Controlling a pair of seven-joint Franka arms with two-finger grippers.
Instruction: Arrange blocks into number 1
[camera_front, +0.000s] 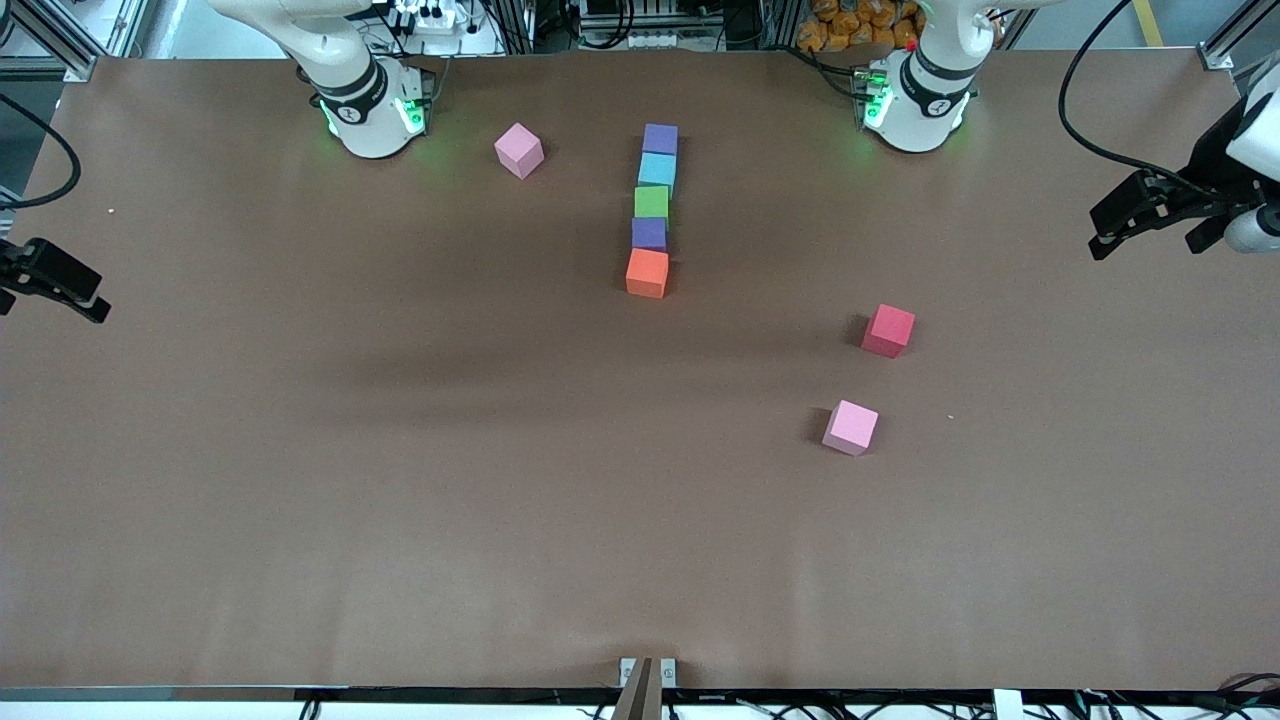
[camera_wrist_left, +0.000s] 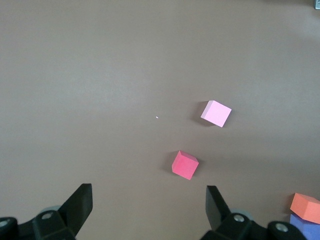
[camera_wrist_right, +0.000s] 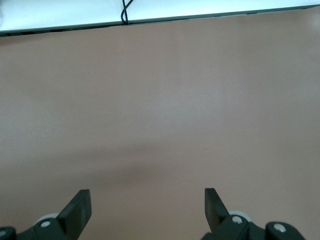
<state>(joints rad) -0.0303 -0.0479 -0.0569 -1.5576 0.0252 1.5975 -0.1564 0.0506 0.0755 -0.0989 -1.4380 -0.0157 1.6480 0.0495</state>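
Observation:
Five blocks form a touching column mid-table: purple (camera_front: 660, 138) nearest the robots' bases, then light blue (camera_front: 657, 170), green (camera_front: 651, 203), purple (camera_front: 649, 234) and orange (camera_front: 647, 273). A pink block (camera_front: 519, 150) lies beside the column's top, toward the right arm's end. A red block (camera_front: 888, 330) (camera_wrist_left: 185, 164) and another pink block (camera_front: 850, 427) (camera_wrist_left: 216, 113) lie toward the left arm's end, nearer the front camera. My left gripper (camera_front: 1105, 232) (camera_wrist_left: 148, 200) hangs open and empty at its table end. My right gripper (camera_front: 85, 295) (camera_wrist_right: 147, 202) waits open and empty over bare table at its end.
The brown table (camera_front: 400, 500) spreads wide around the blocks. Its edge (camera_wrist_right: 160, 20) with a cable shows in the right wrist view. The orange block (camera_wrist_left: 306, 207) and a purple one (camera_wrist_left: 305, 227) show at the corner of the left wrist view.

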